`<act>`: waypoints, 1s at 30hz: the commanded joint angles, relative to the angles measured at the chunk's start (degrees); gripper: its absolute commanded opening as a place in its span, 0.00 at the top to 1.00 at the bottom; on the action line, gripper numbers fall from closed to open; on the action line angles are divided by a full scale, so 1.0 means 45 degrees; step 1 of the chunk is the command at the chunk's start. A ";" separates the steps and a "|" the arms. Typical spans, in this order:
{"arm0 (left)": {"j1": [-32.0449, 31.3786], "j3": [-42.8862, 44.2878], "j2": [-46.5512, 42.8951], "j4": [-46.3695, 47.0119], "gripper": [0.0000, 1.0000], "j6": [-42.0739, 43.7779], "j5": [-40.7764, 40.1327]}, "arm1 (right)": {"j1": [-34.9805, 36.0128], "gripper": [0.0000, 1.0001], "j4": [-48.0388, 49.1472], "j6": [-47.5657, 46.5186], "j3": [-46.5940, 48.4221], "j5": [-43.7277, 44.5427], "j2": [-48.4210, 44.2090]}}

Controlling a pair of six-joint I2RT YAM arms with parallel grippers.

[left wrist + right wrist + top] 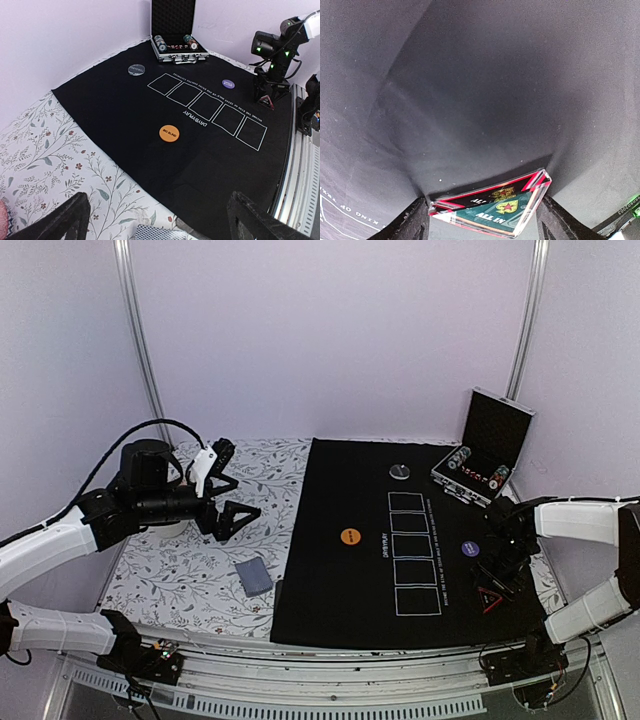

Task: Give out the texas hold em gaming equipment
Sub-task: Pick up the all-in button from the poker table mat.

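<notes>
black felt mat [340,490] over floral tablecloth [170,580]; lilac walls [330,340]. on mat: orange button [350,536], purple button [469,548], silver button [400,472], open case [497,430] holding chips [460,462]. card deck [254,576] on the cloth. red triangle marker [490,597] between right claw [482,200] fingers, grip not discernible. left claw [159,199] spread wide.

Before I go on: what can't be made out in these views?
1. Triangle marker: right wrist view, just above the bottom edge; whether the right gripper grips it is unclear.
2. Cards: left wrist view, mostly below the bottom edge; count unknown.
3. Chips in the case: top view, too small to count.
</notes>
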 commanded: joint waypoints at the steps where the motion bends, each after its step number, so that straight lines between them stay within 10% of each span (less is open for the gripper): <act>1: -0.0241 -0.0154 -0.0213 0.0107 0.02 0.0087 0.0081 | -0.0122 0.24 -0.0077 -0.0067 -0.0110 0.0486 -0.0169; 30: -0.0240 -0.0155 -0.0240 0.0099 0.02 0.0093 0.0082 | -0.0119 0.55 -0.0738 -0.0696 0.0627 0.0988 -0.1242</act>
